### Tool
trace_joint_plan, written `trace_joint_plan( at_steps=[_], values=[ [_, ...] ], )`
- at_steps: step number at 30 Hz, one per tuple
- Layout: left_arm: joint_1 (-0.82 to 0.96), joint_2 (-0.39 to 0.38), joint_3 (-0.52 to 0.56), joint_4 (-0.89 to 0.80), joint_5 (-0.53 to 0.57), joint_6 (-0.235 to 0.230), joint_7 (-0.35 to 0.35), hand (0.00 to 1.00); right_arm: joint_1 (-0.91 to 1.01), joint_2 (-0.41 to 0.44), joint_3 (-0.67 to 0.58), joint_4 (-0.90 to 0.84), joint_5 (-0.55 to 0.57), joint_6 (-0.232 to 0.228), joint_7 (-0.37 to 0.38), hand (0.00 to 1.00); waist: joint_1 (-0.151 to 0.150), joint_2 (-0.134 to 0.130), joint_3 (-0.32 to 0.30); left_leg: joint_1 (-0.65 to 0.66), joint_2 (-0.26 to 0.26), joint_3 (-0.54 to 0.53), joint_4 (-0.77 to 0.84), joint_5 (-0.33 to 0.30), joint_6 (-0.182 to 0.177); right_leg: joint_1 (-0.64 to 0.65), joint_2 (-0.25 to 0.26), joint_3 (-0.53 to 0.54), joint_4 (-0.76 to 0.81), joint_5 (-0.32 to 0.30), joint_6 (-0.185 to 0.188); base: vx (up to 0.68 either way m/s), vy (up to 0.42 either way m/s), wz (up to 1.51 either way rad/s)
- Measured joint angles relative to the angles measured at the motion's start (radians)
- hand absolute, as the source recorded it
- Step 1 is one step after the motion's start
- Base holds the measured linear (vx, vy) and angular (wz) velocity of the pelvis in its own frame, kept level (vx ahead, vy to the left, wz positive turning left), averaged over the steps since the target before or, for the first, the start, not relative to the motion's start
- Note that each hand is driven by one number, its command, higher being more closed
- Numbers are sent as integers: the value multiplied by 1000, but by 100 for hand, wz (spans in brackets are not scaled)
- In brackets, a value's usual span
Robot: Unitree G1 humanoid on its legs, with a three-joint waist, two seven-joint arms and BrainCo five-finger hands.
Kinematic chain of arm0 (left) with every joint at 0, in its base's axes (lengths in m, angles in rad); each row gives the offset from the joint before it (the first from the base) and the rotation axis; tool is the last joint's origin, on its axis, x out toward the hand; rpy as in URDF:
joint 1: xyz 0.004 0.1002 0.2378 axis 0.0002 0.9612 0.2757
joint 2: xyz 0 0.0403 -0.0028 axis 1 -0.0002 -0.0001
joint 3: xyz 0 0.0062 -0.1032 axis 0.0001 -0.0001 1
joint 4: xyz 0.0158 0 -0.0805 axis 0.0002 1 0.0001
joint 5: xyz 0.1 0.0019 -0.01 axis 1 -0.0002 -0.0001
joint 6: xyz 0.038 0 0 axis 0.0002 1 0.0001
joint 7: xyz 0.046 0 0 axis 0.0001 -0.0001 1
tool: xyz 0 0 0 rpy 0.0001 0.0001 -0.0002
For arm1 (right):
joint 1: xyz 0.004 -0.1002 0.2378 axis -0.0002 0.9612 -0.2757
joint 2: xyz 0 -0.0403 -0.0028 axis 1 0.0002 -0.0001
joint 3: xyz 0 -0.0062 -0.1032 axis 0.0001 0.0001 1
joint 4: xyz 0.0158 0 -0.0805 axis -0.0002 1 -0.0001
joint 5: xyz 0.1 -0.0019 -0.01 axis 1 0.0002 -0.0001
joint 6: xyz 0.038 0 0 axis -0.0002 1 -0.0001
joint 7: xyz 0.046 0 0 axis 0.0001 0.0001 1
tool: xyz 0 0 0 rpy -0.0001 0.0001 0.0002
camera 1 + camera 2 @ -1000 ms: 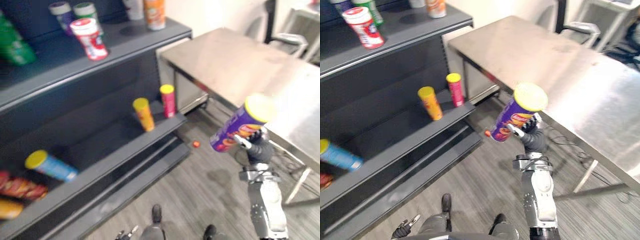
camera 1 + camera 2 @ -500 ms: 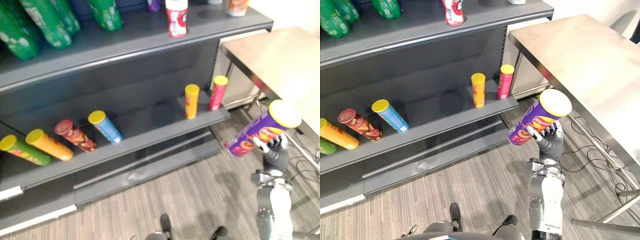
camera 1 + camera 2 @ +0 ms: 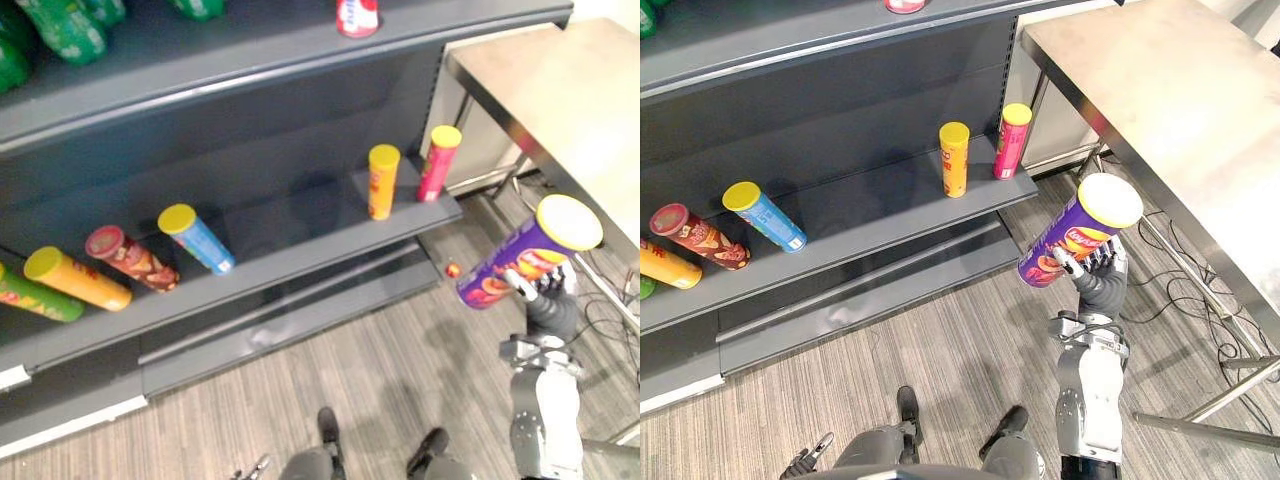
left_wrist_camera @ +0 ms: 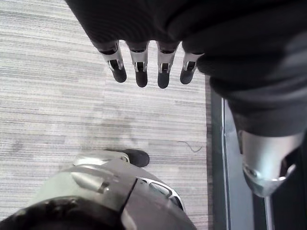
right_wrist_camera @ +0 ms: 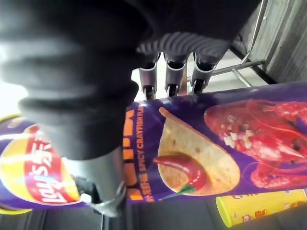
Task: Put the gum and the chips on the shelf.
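- Right wrist view puts the purple chips can (image 5: 201,143) square across the right hand (image 5: 173,79): fingers wrapped over one side, thumb under the other, a firm clasp round the tube.
- From the head views, that can rides tilted in the air, yellow lid uppermost. It is out over the floor (image 3: 940,350) between the right end of the shelf (image 3: 890,215) and the near edge of the steel worktop (image 3: 1180,120). It touches neither.
- Left hand (image 4: 144,67) hangs low over the floor, fingers loose and straight, nothing in them.
- On the middle board, an orange can (image 3: 953,158) and a pink can (image 3: 1012,140) stand upright at the right end.
- Further left along the same board, a blue can (image 3: 765,216), a red-brown can (image 3: 698,237) and a yellow-orange can (image 3: 665,263) stand upright too.
- Up at the front edge of the top board sits a red-and-white tub (image 3: 356,15). It may be the gum, but I cannot tell from here.
- A small red thing (image 3: 452,270) lies on the floor just off the shelf's right corner.
- Scorecard, as I judge it: chips picked up but not yet shelved, so the reach in and the set-down remain. The gum is unconfirmed, and it is in neither hand.
- There looks to be free board between the blue can and the orange one, a fair landing spot.
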State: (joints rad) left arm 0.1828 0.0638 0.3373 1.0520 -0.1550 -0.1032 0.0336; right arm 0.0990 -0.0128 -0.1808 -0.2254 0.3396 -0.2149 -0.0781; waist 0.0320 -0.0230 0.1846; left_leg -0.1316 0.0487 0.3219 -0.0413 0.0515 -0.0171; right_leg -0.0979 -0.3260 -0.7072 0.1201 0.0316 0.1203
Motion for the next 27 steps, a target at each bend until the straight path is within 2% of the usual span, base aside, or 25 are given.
trace_joint_plan(
  at_steps=[3, 6, 7, 8, 10, 11, 12, 13, 14, 15, 16, 19, 21, 22, 23, 25, 27],
  values=[
    [0, 0, 1, -22, -28, -4, -2, 0, -40, -5, 25, 35, -23, 0, 0, 100, 3, -9, 12, -32, 17, -6, 76, -35, 0, 14, 8, 3, -4, 0, 0, 87, -31, 12],
    [-1, -5, 1, -37, -87, -11, -4, 0, -76, -14, 91, 57, -23, 2, 4, 100, 34, -16, 25, -66, 49, -8, 215, -122, -6, 46, 20, 3, -8, -1, 0, 16, -11, 0],
    [-3, -6, 1, -36, -108, -12, -6, 0, -83, -14, 123, 57, -24, 3, 10, 100, 44, -16, 27, -85, 53, -13, 268, -171, -8, 55, 12, -2, 11, -22, 5, -35, 55, 3],
    [-4, -6, 1, -36, -112, -12, -6, 0, -85, -14, 133, 57, -24, 3, 17, 100, 47, -17, 28, -93, 52, -19, 296, -192, 0, 56, 0, -5, 35, -38, 10, -15, 122, 25],
    [-7, -7, 1, -31, -113, -16, -3, 0, -87, -15, 171, 70, -24, 3, 32, 100, 49, -11, 43, -93, 51, -55, 377, -248, 19, 65, -70, -16, 203, -74, -10, 18, 98, 56],
    [-6, -6, -1, -29, -113, -16, -2, 0, -86, -18, 177, 77, -24, 4, 35, 100, 47, -8, 46, -90, 47, -70, 388, -255, 24, 60, -85, 5, 254, -68, -34, 34, 123, 84],
    [2, 10, -40, -32, -112, -20, 1, 0, -84, -17, 190, 89, -24, 7, 36, 100, 45, -10, 47, -75, 33, -121, 396, -261, 36, 0, -98, 152, 387, -56, -151, 90, 136, 96],
    [0, 24, -60, -35, -110, -19, 2, 0, -85, -12, 200, 91, -24, 7, 42, 100, 46, -8, 53, -74, 24, -169, 395, -261, 45, -50, -59, 311, 439, -97, -144, 109, 141, 97],
    [0, 30, -61, -36, -110, -19, 2, 0, -86, -9, 210, 91, -24, 7, 46, 100, 47, -11, 53, -75, 23, -189, 392, -259, 49, -59, -24, 372, 428, -129, -125, 127, 36, 103],
    [-1, 39, -60, -32, -110, -19, 4, 0, -87, -8, 235, 91, -24, 7, 48, 100, 45, -14, 52, -73, 14, -236, 384, -253, 55, -66, 47, 471, 381, -177, -101, 120, 3, 107],
    [-2, 48, -57, -20, -109, -19, 5, 0, -87, -6, 252, 91, -23, 7, 59, 100, 44, -19, 49, -66, -4, -270, 367, -242, 56, -75, 85, 527, 325, -187, -89, 127, -11, 109],
    [-3, 48, -54, -8, -108, -18, 10, 0, -94, -6, 277, 90, -22, 7, 79, 100, 43, -22, 49, -48, -42, -323, 345, -231, 47, -114, 122, 601, 243, -173, -68, 139, -39, 87],
    [-4, 51, -53, 13, -108, -18, 15, 0, -92, -6, 292, 90, -15, 7, 85, 100, 36, -34, 45, -34, -73, -369, 346, -231, 36, -126, 132, 659, 186, -151, -34, 182, -120, 94],
    [-2, 52, -51, 16, -108, -17, 19, 0, -92, -5, 299, 90, -9, 7, 85, 100, 32, -46, 40, -31, -92, -392, 358, -242, 20, -119, 123, 660, 150, -101, -4, 197, -210, 90],
    [-7, 44, -33, 20, -109, -18, 23, 0, -96, -9, 303, 90, -6, 7, 86, 100, 34, -38, 39, -39, -83, -402, 371, -253, 3, -113, 129, 645, 143, -100, 21, 166, -200, 62],
    [-3, 16, -13, 20, -111, -19, 25, 0, -96, -7, 317, 87, 7, 7, 89, 100, 35, -23, 39, -43, -43, -417, 351, -253, -19, -99, 170, 620, 103, -92, 4, 128, -190, 17],
    [-1, 8, 3, 24, -113, -17, 23, 0, -82, 2, 322, 82, 35, 6, 92, 100, 28, -26, 37, -48, -13, -442, 303, -238, -45, -86, 199, 585, 62, -84, -17, 95, -221, 28]
  ],
)
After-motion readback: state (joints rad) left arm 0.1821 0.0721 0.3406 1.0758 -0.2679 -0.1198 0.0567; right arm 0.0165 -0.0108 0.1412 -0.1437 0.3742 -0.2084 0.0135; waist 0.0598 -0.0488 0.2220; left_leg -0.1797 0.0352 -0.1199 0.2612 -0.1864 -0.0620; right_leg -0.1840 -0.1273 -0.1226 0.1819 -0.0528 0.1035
